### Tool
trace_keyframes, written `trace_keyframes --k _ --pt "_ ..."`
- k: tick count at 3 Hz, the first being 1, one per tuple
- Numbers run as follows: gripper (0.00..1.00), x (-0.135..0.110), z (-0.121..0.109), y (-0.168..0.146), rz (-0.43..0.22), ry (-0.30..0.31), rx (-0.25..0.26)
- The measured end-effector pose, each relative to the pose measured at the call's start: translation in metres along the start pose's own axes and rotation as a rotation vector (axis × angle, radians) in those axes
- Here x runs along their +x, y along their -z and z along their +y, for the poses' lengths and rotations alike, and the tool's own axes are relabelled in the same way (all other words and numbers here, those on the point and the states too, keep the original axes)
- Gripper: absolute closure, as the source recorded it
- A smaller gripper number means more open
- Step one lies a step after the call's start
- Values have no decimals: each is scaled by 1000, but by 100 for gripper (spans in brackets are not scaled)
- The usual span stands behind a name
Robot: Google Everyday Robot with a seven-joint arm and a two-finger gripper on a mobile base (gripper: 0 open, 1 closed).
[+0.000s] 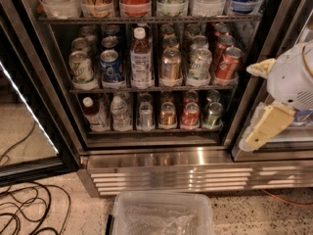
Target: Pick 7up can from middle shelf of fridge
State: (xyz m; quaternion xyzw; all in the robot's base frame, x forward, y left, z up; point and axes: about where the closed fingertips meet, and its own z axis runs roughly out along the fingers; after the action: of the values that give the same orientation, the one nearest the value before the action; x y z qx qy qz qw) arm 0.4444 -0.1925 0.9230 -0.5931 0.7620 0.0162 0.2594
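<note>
**1. Gripper.** The gripper (279, 98) is at the view-right edge, in front of the right frame post of the fridge (161, 158). It is outside the cabinet, approx. level w/ the middle and lower racks. Aperture: fully open. No can is seen in its hold.

**2. Nearest stock.** The middle shelf (146, 88) carries rows running front to back in clear trays. Front units, from the gripper side outward:
- red can (227, 62)
- greyish can (199, 63)
- gold-bronze can (171, 66)
- white-capped bottle (141, 58)
- Pepsi can (111, 65)

**3. Target.** The 7up can (81, 68) is the front unit of the far view-left row. It stands upright w/ its base in the tray, just beside the Pepsi can, w/ more cans behind it. It is well apart from the gripper, w/ the whole shelf width between them.

**4. Layout rationale.**
- The trays keep each row in line, so the front unit faces the opening. A front approach looks available.
- Side clearance looks tight: Pepsi can on one side, cabinet wall on the other.
- The glass door (29, 131) stands open at view-left, so the opening is unobstructed.

**5. Status (judged).** Approach phase; grasp not begun. The next move needs lateral travel toward the view-left row before reaching in.
</note>
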Motion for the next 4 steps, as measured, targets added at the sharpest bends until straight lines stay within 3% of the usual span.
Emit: trace_keyframes --k 2,3,4 --pt "0 -22 8 -48 -284 24 8" --pt "0 -39 17 -69 -362 45 -19" --pt "0 -54 13 -89 -371 24 -25"
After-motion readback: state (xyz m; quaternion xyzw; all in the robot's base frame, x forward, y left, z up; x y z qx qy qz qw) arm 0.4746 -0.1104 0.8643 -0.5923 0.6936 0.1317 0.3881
